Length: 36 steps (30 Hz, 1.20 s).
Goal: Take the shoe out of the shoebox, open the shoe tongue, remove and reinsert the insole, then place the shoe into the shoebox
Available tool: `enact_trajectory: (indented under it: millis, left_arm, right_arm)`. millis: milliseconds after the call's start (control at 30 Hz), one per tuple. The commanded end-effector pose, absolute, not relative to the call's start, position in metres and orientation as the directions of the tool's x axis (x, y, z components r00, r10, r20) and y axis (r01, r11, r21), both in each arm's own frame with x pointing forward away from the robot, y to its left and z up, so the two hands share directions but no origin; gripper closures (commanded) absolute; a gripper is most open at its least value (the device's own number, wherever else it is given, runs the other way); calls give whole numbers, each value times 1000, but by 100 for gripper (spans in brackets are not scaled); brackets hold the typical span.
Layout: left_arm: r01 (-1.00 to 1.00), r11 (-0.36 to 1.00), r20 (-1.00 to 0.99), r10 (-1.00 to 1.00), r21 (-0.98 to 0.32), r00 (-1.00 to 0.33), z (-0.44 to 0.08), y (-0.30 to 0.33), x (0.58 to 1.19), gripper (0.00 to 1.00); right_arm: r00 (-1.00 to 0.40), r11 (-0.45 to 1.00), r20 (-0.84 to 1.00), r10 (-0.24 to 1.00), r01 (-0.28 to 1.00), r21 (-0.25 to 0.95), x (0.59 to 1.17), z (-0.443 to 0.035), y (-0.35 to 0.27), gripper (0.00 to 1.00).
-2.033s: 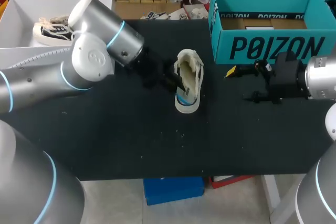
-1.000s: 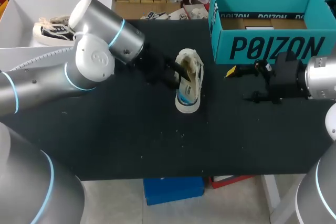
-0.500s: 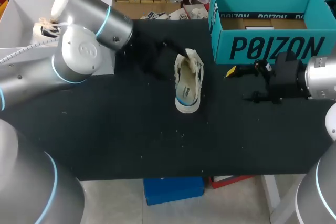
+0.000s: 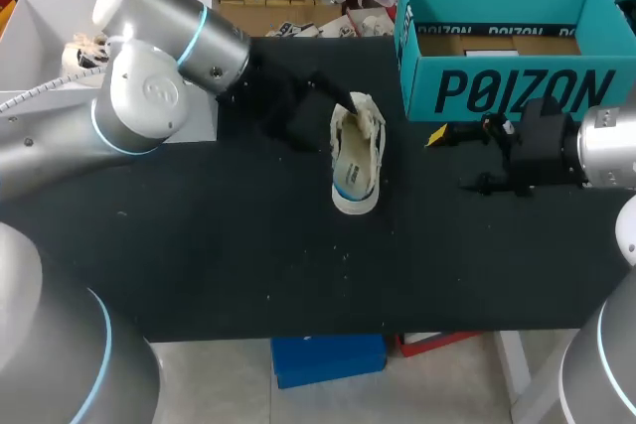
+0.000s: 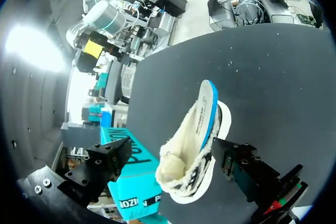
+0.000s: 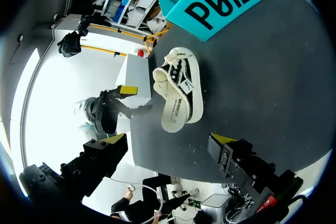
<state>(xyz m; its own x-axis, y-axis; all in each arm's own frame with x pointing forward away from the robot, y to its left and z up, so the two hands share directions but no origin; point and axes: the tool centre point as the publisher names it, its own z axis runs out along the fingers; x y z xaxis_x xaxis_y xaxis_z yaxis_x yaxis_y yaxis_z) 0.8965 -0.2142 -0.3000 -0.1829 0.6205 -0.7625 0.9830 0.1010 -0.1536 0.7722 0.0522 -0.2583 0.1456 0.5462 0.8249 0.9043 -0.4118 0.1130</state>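
while left gripper (image 5: 168, 150) gapes near shoe (image 4: 356, 156), right gripper (image 6: 168, 140) wide, near shoebox (image 4: 497, 91) at far table (image 4: 248, 245) edge

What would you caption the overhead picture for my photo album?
Left gripper at the far end of the white shoe on the black table; right gripper open before the teal shoebox.

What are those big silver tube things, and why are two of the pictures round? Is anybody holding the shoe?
The silver tubes are a robot's left arm and right arm. Each ends in a gripper with two fingers. One picture looks down from above the table. The two round ones come from little cameras on the wrists. On the black table lie a white shoe and a teal shoebox. The left gripper has its fingers spread near the shoe, not squeezing it. The right gripper is open and holds nothing.
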Motion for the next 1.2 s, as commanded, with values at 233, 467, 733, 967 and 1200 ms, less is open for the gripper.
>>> enact_trajectory:
  millis: [233,467,733,967,1200]
  left_arm:
    - [982,65,-739,649,-178,-177,-327,-218,876,11]
    - [978,38,-719,672,-206,-178,-344,-227,872,56]
    - [976,7,-676,720,-217,-156,-351,-235,868,61]
    - [972,-7,-668,728,-234,-156,-361,-234,859,100]
    - [970,-20,-672,725,-242,-153,-365,-235,858,100]
  right_arm:
    - [147,-412,824,547,904,112,773,-258,53,0]
    - [147,-412,824,547,904,112,773,-258,53,0]
    - [147,-412,824,547,904,112,773,-258,53,0]
    - [147,-412,824,547,904,112,773,-258,53,0]
    - [147,-412,824,547,904,112,773,-258,53,0]
